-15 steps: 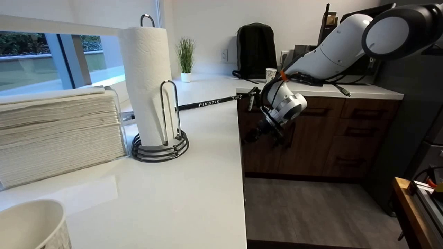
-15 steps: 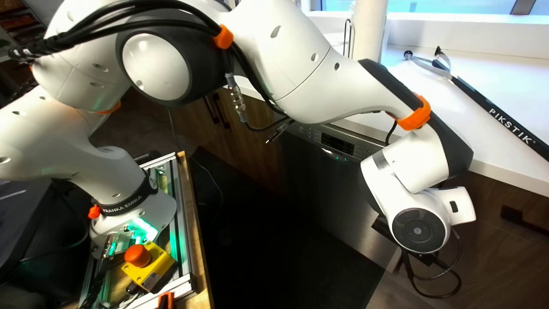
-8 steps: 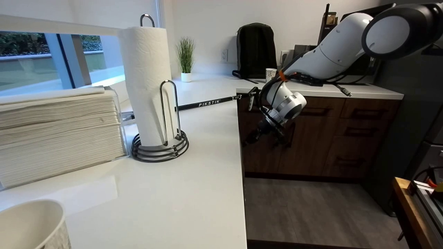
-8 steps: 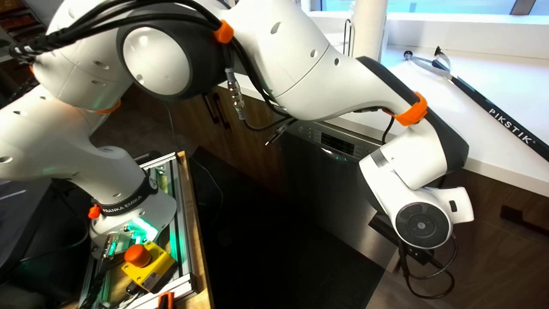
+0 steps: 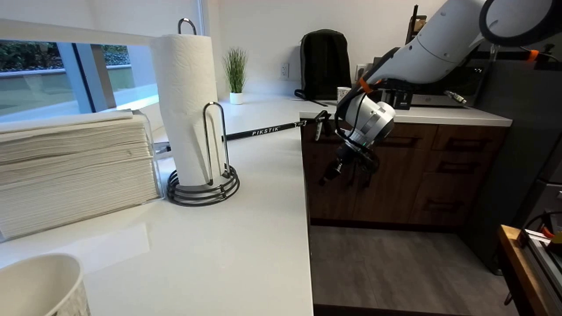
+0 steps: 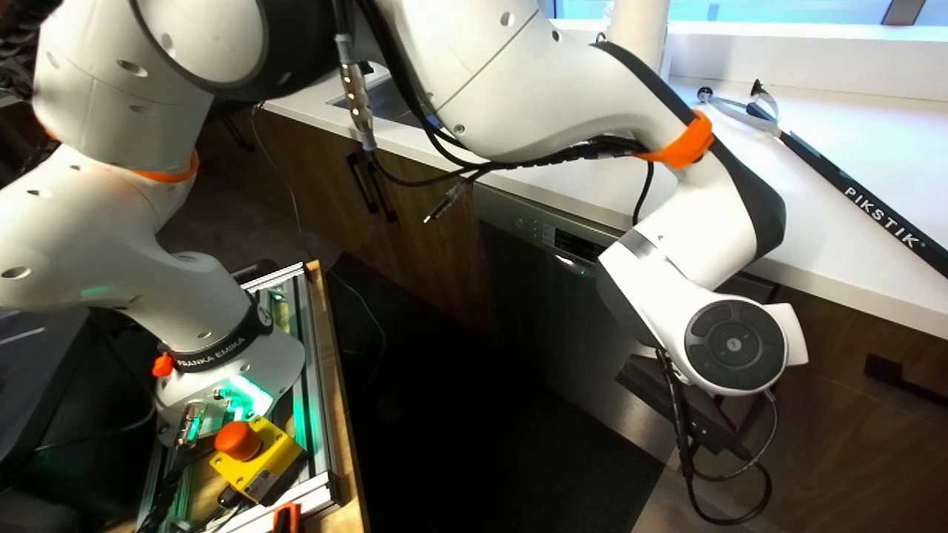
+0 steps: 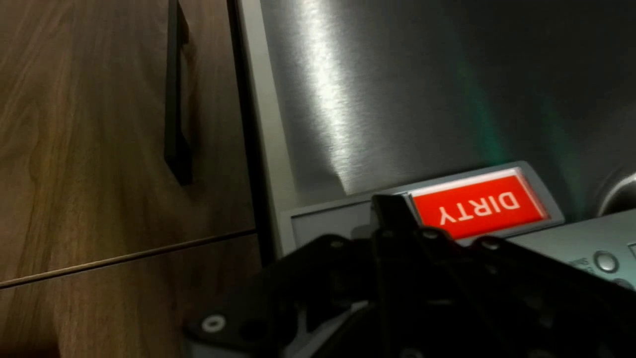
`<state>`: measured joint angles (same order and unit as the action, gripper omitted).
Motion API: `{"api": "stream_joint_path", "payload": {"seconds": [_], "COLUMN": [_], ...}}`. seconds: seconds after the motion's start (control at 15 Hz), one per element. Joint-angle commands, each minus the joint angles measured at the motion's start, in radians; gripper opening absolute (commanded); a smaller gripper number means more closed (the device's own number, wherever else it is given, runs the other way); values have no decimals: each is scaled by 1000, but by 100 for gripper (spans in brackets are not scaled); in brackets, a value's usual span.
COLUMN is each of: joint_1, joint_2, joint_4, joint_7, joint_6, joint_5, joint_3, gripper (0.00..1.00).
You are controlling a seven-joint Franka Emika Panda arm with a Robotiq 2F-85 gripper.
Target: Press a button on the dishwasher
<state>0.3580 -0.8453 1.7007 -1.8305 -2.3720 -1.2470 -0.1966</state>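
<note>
The dishwasher shows as a stainless steel front (image 6: 548, 333) under the counter in an exterior view, and fills the upper right of the wrist view (image 7: 422, 89). Its control strip (image 6: 533, 224) has a dark display (image 6: 580, 246); the arm hides its right part. In the wrist view a round button (image 7: 605, 261) sits on the strip at the right edge. A red DIRTY sign (image 7: 479, 204) appears upside down. My gripper (image 7: 395, 201) is shut and empty, its tips over the sign's grey left part; contact cannot be told. It also shows beside the counter edge (image 5: 324, 180).
A wood cabinet with a black handle (image 7: 173, 99) adjoins the dishwasher. A white counter (image 5: 246, 245) overhangs it, bearing a black PIKSTIK grabber (image 6: 866, 200) and a paper towel roll (image 5: 184, 109). A yellow emergency-stop box (image 6: 255, 459) sits by the arm's base.
The arm has drawn back and its elbow has risen. The gripper has moved right, away from the counter edge, in an exterior view, and the wrist has shifted up and left in an exterior view.
</note>
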Motion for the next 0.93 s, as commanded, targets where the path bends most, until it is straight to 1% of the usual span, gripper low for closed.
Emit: {"api": "stream_joint_path", "payload": {"seconds": [0.0, 0.2, 0.33, 0.4, 0.47, 0.6, 0.73, 0.87], "joint_1": [-60, -111, -149, -174, -231, -324, -418, -517], "joint_2": [198, 351, 453, 504, 549, 636, 696, 727], "joint_4": [213, 342, 418, 457, 497, 591, 680, 769], "joint_7": [104, 196, 289, 360, 445, 596, 743, 889], "joint_6": [-52, -154, -246, -299, -340, -449, -531, -593], "joint_5": [99, 110, 100, 108, 121, 155, 215, 306], "joint_3": [-29, -17, -4, -1, -33, -75, -138, -216], "gripper": [33, 56, 71, 78, 87, 100, 100, 100]}}
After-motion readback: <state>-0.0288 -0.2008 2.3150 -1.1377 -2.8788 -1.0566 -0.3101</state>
